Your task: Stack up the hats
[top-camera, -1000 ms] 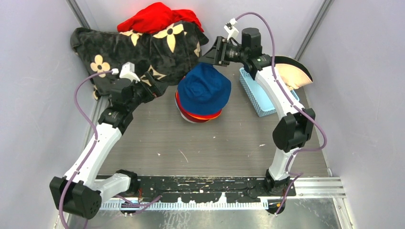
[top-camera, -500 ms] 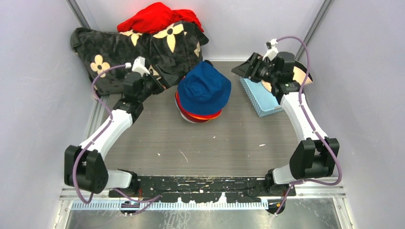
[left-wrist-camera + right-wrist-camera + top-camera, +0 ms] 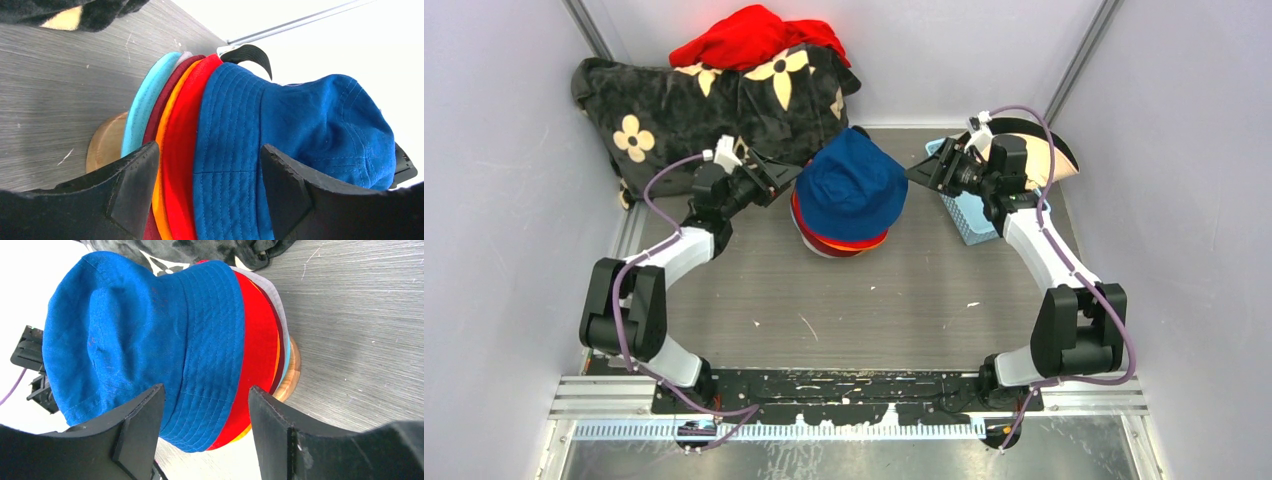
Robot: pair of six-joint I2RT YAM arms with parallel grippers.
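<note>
The left gripper (image 3: pixel 771 176) and right gripper (image 3: pixel 924 172) are flanking the hat stack (image 3: pixel 849 190) at upper centre, jaws apart, gripping nothing. The step is probably squaring the stack. The next move is likely calling for the cream hat (image 3: pixel 1056 162), upper right.

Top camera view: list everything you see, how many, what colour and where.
stacked hats: six, royal blue on top, then red, orange, maroon, grey, teal; table centre
wooden stand: one, tan, under the stack
cream hat: one, cream, rear right
basket: one, light blue, right of the stack
blanket: one, black with cream flowers, rear left
cloth heap: one, bright red, rear, by the blanket
left gripper: one, black, open, stack's left
right gripper: one, black, open, stack's right
</note>
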